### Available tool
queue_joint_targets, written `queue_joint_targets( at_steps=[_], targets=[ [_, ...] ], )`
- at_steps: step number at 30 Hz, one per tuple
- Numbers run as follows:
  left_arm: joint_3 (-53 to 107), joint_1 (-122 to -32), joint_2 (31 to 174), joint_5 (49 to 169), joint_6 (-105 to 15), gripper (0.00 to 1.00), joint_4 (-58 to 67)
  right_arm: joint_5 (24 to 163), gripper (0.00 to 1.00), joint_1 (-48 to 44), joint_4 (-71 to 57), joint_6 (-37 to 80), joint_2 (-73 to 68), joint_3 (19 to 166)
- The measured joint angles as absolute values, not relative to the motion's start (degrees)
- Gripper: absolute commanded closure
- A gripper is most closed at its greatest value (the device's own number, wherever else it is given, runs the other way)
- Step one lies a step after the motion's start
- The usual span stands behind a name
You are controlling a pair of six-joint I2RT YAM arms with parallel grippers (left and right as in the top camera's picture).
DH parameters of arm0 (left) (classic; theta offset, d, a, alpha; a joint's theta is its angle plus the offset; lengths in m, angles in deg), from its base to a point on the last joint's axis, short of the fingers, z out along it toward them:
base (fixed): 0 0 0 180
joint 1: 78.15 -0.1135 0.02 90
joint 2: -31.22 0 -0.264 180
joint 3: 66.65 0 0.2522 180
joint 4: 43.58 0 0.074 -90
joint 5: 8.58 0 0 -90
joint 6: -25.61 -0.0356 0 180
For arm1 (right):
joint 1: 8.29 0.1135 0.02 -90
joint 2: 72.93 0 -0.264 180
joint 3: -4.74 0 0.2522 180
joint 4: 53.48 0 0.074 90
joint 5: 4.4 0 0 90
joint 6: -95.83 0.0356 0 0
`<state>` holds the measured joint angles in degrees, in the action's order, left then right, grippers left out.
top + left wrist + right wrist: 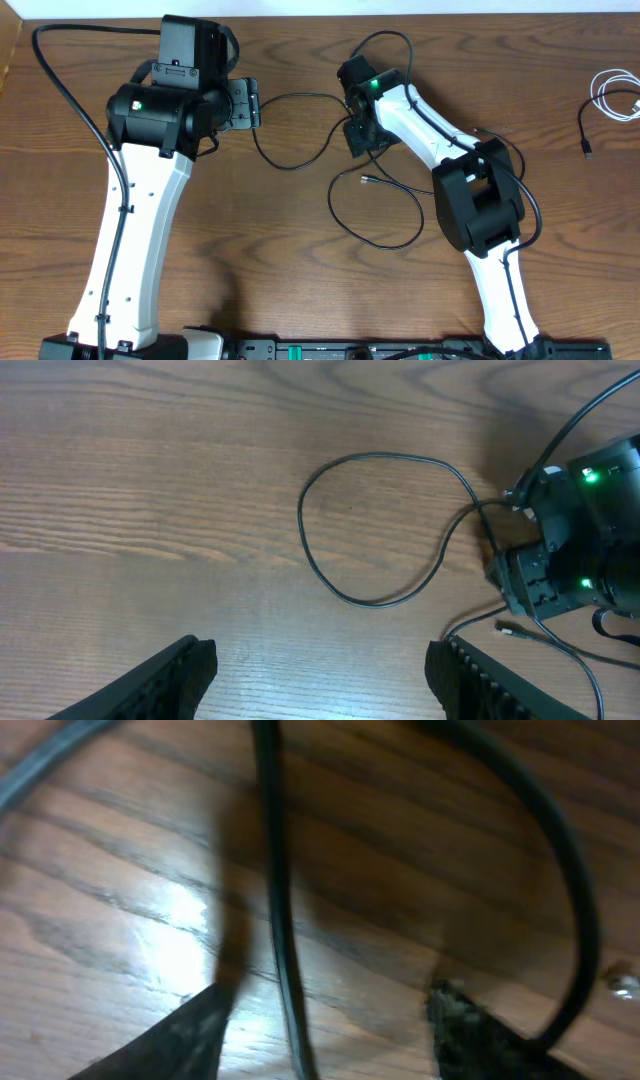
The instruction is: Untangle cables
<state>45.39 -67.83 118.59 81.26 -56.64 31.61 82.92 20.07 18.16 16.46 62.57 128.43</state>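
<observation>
Table: dark wood-grain table, with both arms reaching over it.
Looped cord: thin black flexible cord mid-table between the two arms. It forms an oval loop that crosses itself just beside the right pincer.
Second cord: another thin black cord rings round nearer my side. Its small plug end lies inside the ring.
White cord: thin white coiled cord at the far right, well apart from the black pair, with a short black lead just beside it.
Left pincer: spread wide and holding nothing, with the oval loop ahead of it.
Right pincer, wrist view: spread and low over the table. One black cord passes between the fingers, not pinched.
Progress: I judge the white cord is already free. The two black cords meet under the right pincer and are not yet parted.
Axis: the oval loop's long axis runs arm to arm. The cord between the right fingers runs straight away from the camera, across the closing line.
</observation>
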Motion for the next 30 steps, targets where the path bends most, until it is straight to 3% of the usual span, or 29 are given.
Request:
queue_joint_targets(
  at_steps=[6,18,26,30],
  targets=[
    [45.39,-67.83,118.59,81.26,-56.64,0.27,31.65,85.17,0.12,20.07,20.22,17.69,62.66,131.07],
    [45.39,-67.83,118.59,81.26,-56.49,0.26,31.63,81.56,0.10,20.24,26.10,21.84,58.97,132.89],
    [45.39,-67.83,118.61,81.26,-56.49,0.26,31.63,82.15,0.16,20.79,21.51,23.09,58.97,125.13],
    [45.39,-67.83,118.61,81.26,-56.49,0.26,31.61,82.64,0.28,21.16,18.43,23.39,58.97,122.55]
  ],
)
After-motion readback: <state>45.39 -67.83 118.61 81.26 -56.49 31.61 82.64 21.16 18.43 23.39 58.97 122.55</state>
